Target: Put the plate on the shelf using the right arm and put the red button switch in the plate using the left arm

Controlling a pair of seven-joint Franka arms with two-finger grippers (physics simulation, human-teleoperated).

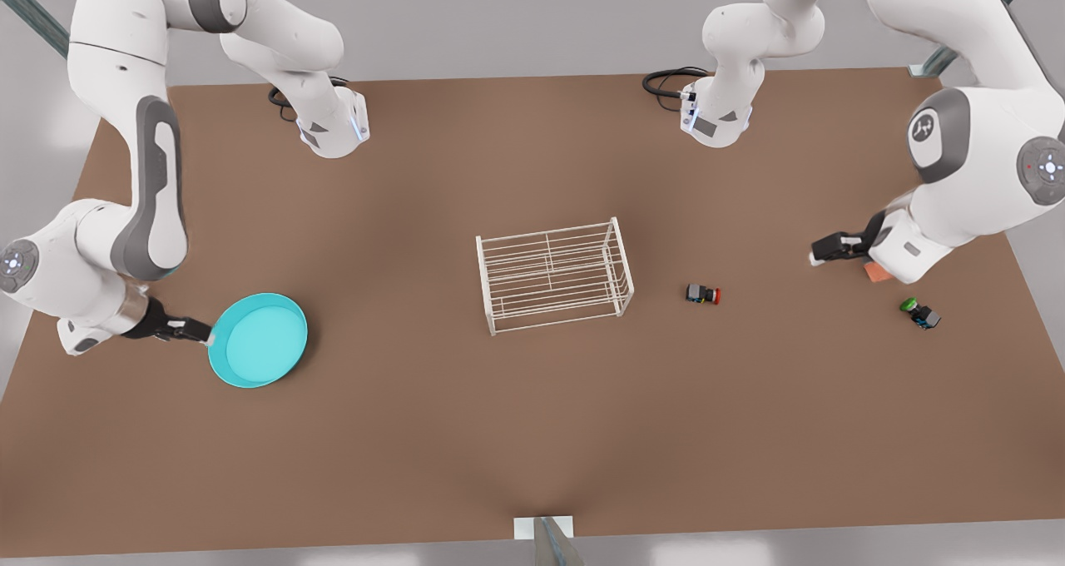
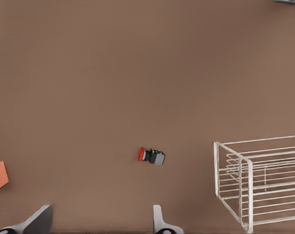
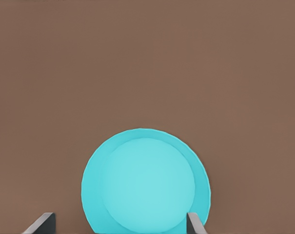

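Round turquoise shallow plate (image 1: 258,340) lay flat on brown surface (image 1: 532,433), nearest camera, at front view's left. Right gripper (image 1: 204,334) sat at plate's rim, fingers (image 3: 195,225) spread wide either side, not yet clamped; low approach judged to suit rim grasp. Small white wire shelf (image 1: 553,276) stood mid-surface, top bare. Red button switch (image 1: 704,294) lay on its side just beyond shelf. Left gripper (image 1: 819,251) waited nearby, fingers (image 2: 159,222) apart, empty. Orange cube (image 1: 877,272) and green-capped switch (image 1: 919,312) lay close.

One plate (image 1: 258,340), one shelf (image 1: 553,276), two button switches, red (image 1: 704,294) and green (image 1: 919,312), one orange cube (image 1: 877,272)
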